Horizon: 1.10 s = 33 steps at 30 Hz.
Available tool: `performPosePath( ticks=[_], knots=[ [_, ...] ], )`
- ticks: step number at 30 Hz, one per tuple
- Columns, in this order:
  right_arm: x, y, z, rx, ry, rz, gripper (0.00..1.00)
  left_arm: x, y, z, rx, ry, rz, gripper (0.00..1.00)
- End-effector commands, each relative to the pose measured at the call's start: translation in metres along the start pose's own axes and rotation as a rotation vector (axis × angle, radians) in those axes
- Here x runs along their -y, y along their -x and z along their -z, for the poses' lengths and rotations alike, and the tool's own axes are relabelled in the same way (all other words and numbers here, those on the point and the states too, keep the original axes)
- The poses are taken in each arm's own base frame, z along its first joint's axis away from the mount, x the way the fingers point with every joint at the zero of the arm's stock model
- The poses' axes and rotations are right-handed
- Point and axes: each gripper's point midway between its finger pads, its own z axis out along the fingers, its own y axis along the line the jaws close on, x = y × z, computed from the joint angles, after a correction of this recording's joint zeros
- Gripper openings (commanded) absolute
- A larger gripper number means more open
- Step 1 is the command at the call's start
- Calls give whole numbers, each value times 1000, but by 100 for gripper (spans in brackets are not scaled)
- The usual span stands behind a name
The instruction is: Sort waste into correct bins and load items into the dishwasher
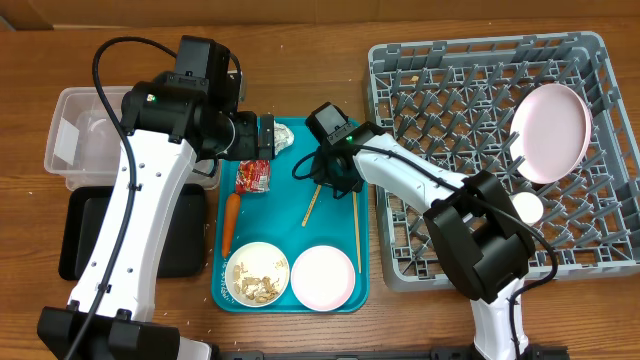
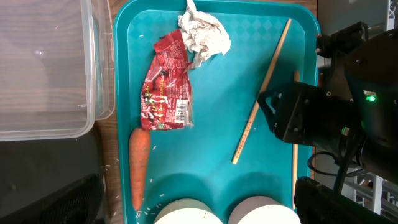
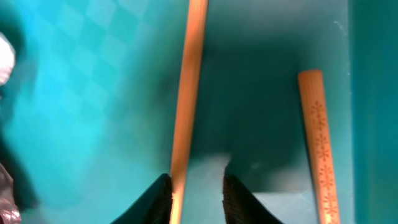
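Observation:
On the teal tray [image 1: 290, 240] lie a red-and-silver snack wrapper [image 2: 165, 87], a crumpled paper ball [image 2: 204, 34], a white bowl with beige crumbs [image 1: 257, 273], an empty white bowl [image 1: 322, 277] and two wooden chopsticks [image 1: 311, 205] [image 1: 356, 225]. My right gripper [image 3: 196, 180] is low over the tray. Its fingers are slightly apart, astride one chopstick [image 3: 186, 93], the left finger against it. The other chopstick [image 3: 317, 137] lies to its right. My left gripper [image 1: 268, 138] hovers above the tray's far end, near the paper ball, and holds nothing. The pale pink plate [image 1: 550, 132] and white cup [image 1: 527, 207] are in the grey dish rack [image 1: 420, 90].
An orange carrot [image 2: 139, 165] lies along the tray's left edge. The clear tub [image 1: 85, 135] and the black tray [image 1: 75, 240] sit left of the teal tray. My right arm [image 1: 410, 175] stretches from the rack side across to the tray.

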Motion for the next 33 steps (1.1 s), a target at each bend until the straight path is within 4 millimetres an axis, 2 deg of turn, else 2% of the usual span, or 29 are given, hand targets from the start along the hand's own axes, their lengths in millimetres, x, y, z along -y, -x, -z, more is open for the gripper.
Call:
performPosePath(
  ticks=[1,8,12,15,17,18,20,23,29,33],
  knots=[
    [29,-9,-19,-55,-96,-33,27,3,5,10,30,-14,-8,100],
    [53,-2,-16,-72,-156,-77,27,3,5,10,31,-14,-8,100],
    [43,-2,-15,-97,-96,-48,27,3,5,10,31,-14,-8,100],
    [42,-2,-15,-96,-96,-47,27,3,5,10,30,-14,-8,100],
    [38,-2,-16,-95,-80,-33,18,3,5,10,30,-14,-8,100],
    [30,-3,-18,-96,-42,12,15,3,5,10,30,-14,-8,100],
    [17,-8,-20,-109,11,77,15,3,5,10,31,-14,-8,100],
    [10,-14,-20,-113,23,95,15,3,5,10,30,-14,-8,100],
    [8,-17,-20,-119,26,103,6,3,5,10,31,-14,-8,100],
    [7,-15,-12,-126,31,116,6,3,5,10,30,-14,-8,100]
  ],
)
